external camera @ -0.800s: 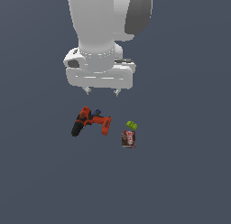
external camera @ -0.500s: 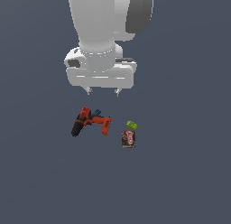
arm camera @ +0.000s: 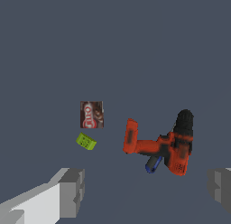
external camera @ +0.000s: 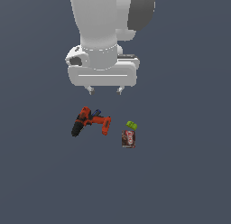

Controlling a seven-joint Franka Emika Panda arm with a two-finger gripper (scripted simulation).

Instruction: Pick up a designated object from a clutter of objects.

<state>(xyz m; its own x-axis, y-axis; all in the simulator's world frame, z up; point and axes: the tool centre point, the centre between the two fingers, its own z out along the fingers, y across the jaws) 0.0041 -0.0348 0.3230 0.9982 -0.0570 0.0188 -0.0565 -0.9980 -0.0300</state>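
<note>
Exterior view: the gripper (external camera: 105,89) is seen hanging above the grey bench (external camera: 189,173), its two short fingertips set wide apart with nothing held between them. The small brown box (external camera: 128,139), marked with a red and white label, is seen lying flat on the bench, lower in the picture than the gripper and off toward the exterior view's right of it, well apart from the fingertips. The tiny lime-green block (external camera: 131,125) is shown just beside the box's upper edge, between the box and the gripper. The orange-red and black power drill (external camera: 90,121) is laid on its side below the gripper, slightly toward the exterior view's left, with a small blue piece (external camera: 97,113) tucked against its body.

Wrist view: the two grey fingers (arm camera: 72,191) are seen at opposite edges of the frame, spread wide, with bare bench between them. The box (arm camera: 91,114) is shown beyond the fingers, nearer to the one that shows in full, and is touched by neither. The green block (arm camera: 85,141) lies just beside the box, closer to the gripper. The drill (arm camera: 164,144) is spread nearer the other finger, the blue piece (arm camera: 153,163) showing under its body.
</note>
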